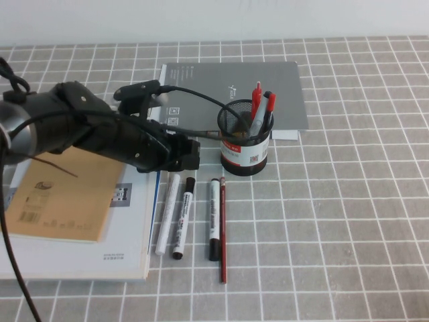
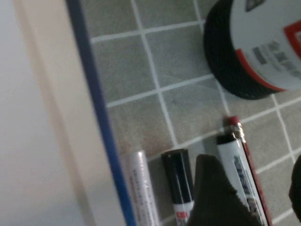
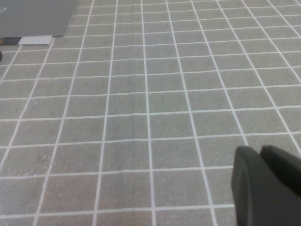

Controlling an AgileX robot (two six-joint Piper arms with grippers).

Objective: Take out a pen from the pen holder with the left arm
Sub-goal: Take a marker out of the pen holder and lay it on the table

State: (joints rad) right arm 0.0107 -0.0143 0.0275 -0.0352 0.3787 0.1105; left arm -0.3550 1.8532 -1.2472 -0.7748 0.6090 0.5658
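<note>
High view shows the left gripper (image 1: pixel 186 155) low over the surface (image 1: pixel 348 221), just left of the pen holder (image 1: pixel 245 146). This holder stands near the middle of the frame, with red-capped pens (image 1: pixel 257 100) upright in it. Below the gripper four things lie side by side on the surface: a white marker (image 1: pixel 166 213), a black-capped marker (image 1: pixel 183 218), a second marker (image 1: pixel 214 218) and a red pencil (image 1: pixel 223 231). In the left wrist view the jaws are spread, and the second marker and the red pencil lie between them on the surface. Only the right wrist view shows the right gripper (image 3: pixel 265 186), at the lower right over bare tiles; whether it is open or closed I cannot tell.
</note>
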